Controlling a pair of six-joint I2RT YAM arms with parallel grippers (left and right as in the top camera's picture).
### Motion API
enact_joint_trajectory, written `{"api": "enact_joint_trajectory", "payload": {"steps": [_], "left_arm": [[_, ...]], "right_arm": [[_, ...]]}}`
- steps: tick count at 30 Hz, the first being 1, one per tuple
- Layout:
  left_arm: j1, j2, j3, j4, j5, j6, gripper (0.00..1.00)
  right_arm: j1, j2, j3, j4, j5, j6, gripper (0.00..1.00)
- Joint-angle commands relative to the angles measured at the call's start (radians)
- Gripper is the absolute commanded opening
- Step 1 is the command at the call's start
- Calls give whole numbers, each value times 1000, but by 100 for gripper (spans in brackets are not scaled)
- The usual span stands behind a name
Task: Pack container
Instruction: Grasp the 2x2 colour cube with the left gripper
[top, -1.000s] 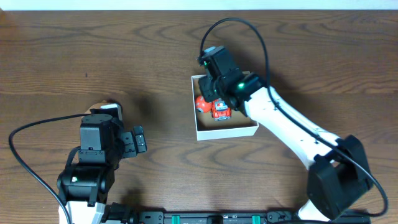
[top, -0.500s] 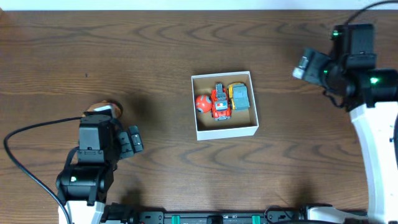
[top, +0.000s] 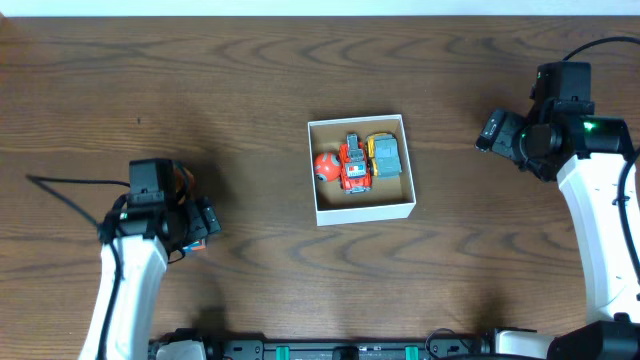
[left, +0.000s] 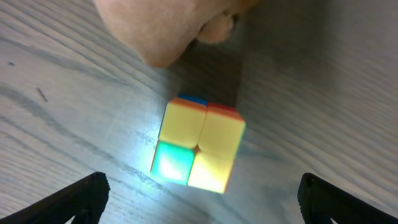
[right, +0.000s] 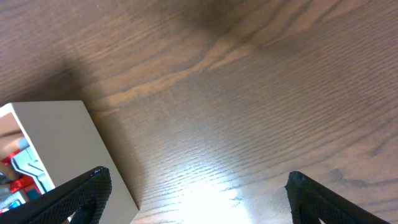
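While 3 toys (top: 352, 166) already sit in the container (top: 365, 211), you've got the cube (left: 198, 144) left: left gripper (left: 202, 196) spread wide above it, right gripper (right: 196, 193) spread, empty.

I see open table (top: 270, 80) round the container (top: 365, 211), toys (top: 355, 168) filling most of it, bare strip along its near wall, cube (left: 199, 144) and tan lump (left: 161, 31) under my left gripper (left: 200, 198).

The right gripper (right: 200, 196) hangs over bare brown bench (right: 249, 74), its two dark fingertips (right: 78, 194) spread wide at the lower corners. At the left edge stands a white corner of the container (right: 56, 137), with red and blue toy parts (right: 18, 171) just showing inside.
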Motion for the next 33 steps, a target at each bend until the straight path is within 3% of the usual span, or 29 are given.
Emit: {"api": "enact_joint_trajectory", "payload": {"steps": [1,4,10,14,20,24,33], "left_arm": [[12,92,23,24,-1,11,98],[12,160,23,42,-1,50,99],[12,272,23,58,42,135,85],[12,324,23,76,42,135,82],[12,347,23,85,41,135,61],[12,347,23,90,41,135,53],[12,344,24,124,44,130,45]], "right_arm": [[-4,2,-7,5,-7,-29,93],[-4,2,-7,5,-7,-29,93],[-4,2,-7,4,-7,-32,93],[-4,2,-7,0,-7,-32,93],[-4,2,-7,-4,-7,-33,93],[-4,2,-7,-6,-7,-33,93],[-4,2,-7,-7,-7,-44,93]]}}
